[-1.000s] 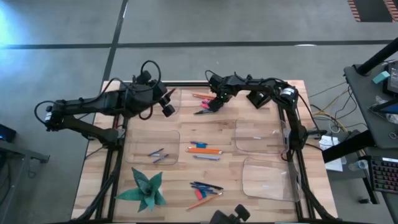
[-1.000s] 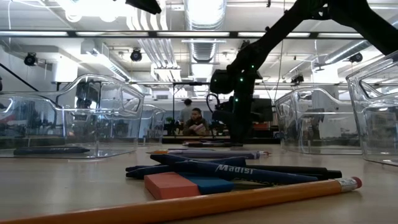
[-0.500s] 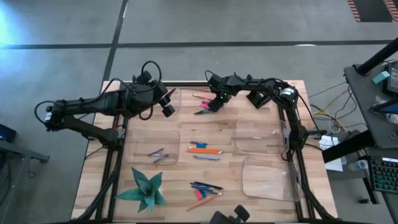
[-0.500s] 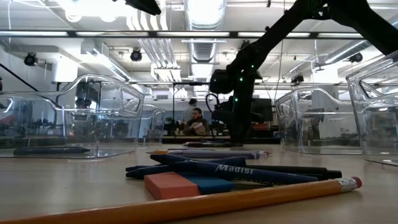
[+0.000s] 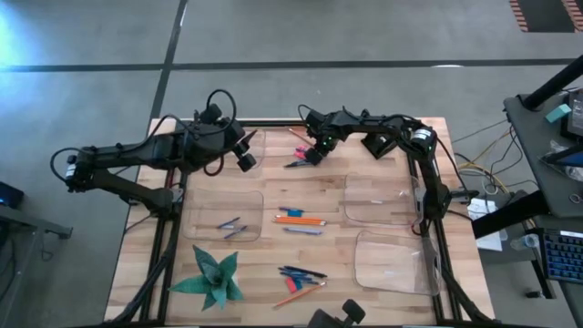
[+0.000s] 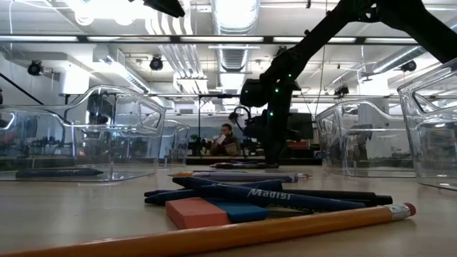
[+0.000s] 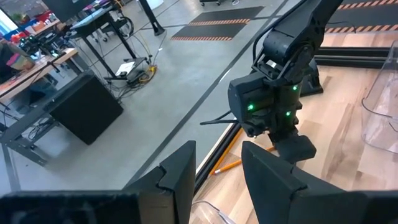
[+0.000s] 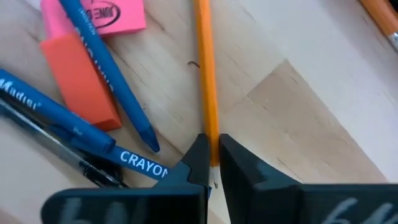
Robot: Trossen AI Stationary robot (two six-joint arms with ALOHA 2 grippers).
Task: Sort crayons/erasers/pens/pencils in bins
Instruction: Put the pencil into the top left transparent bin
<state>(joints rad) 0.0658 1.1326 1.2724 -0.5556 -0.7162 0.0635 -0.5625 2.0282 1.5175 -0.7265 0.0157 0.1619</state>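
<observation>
My right gripper [image 8: 211, 155] is down at the far-centre pile, fingers clamped tight on one end of an orange pencil [image 8: 206, 74]. In the high view the same gripper [image 5: 316, 150] sits at the far edge of the table [image 5: 383, 301], over that pile. Next to the held pencil on the wood lie a pink eraser [image 8: 102, 15], a red-orange eraser [image 8: 81, 78], a blue crayon [image 8: 115, 84] across them, and two blue crayons and a black pen lower down. Another pencil tip [image 8: 379, 15] shows at the corner, apart from the one I hold.

My left gripper [image 5: 246, 157] hangs over the far-left bin [image 5: 253, 138], waiting. In its wrist view the fingers [image 7: 180, 180] stand apart with nothing between them.

Other stuff: near-left bin [image 5: 196, 205] holds a few grey-blue crayons [image 5: 231, 226]. Two right-side bins [image 5: 360, 196] and [image 5: 364, 273], contents can't tell. Mid-table: orange pencils [image 5: 301, 219] with a dark pen [image 5: 302, 230] just beside. Front pile: pens [image 5: 301, 272], red eraser [image 5: 291, 284], pencil [image 5: 293, 296]. Green leafy plant [image 5: 211, 276] at front left.

Low view: pencil [image 6: 214, 232] nearest, erasers [image 6: 196, 212] and pens [image 6: 264, 194] touching behind it. A person [image 6: 227, 141] is seated far back in the room.
</observation>
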